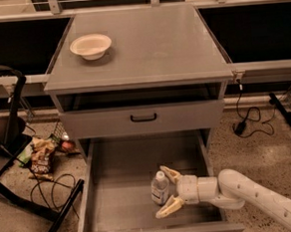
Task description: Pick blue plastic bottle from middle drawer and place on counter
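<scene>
The blue plastic bottle, clear with a white cap, stands upright on the floor of the open middle drawer, right of centre. My gripper reaches in from the right on a white arm. Its cream fingers are spread open on either side of the bottle, one behind it and one in front, close to it but not closed on it. The counter is the grey cabinet top above, with a cream bowl at its back left.
A closed drawer front with a black handle sits above the open drawer. Snack bags and black cables lie on the floor at the left, beside a black chair frame. More cables lie at the right.
</scene>
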You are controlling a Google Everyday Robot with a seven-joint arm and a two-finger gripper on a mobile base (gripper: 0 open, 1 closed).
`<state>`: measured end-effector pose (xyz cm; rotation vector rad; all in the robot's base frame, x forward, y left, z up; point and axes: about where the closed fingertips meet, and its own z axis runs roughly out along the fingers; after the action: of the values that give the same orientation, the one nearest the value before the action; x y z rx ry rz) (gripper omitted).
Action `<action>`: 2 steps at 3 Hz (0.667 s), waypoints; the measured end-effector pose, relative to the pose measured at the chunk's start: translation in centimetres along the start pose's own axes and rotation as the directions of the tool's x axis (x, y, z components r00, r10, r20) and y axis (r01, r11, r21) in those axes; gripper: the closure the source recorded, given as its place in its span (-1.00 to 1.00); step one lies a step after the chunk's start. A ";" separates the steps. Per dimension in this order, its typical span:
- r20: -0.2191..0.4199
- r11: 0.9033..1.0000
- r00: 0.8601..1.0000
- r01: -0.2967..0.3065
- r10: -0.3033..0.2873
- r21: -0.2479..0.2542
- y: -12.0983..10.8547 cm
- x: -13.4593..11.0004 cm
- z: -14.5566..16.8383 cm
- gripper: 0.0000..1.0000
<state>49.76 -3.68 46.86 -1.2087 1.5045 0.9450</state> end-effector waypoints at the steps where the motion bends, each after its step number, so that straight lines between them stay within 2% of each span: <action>1: 0.014 1.000 1.000 0.021 -0.021 -0.007 -0.2 -0.1 0.7 -1.00; 2: 0.078 0.999 0.996 0.045 -0.044 -0.011 -1.5 0.6 2.3 -0.61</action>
<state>51.66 -1.98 45.69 -1.1968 1.4065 0.9625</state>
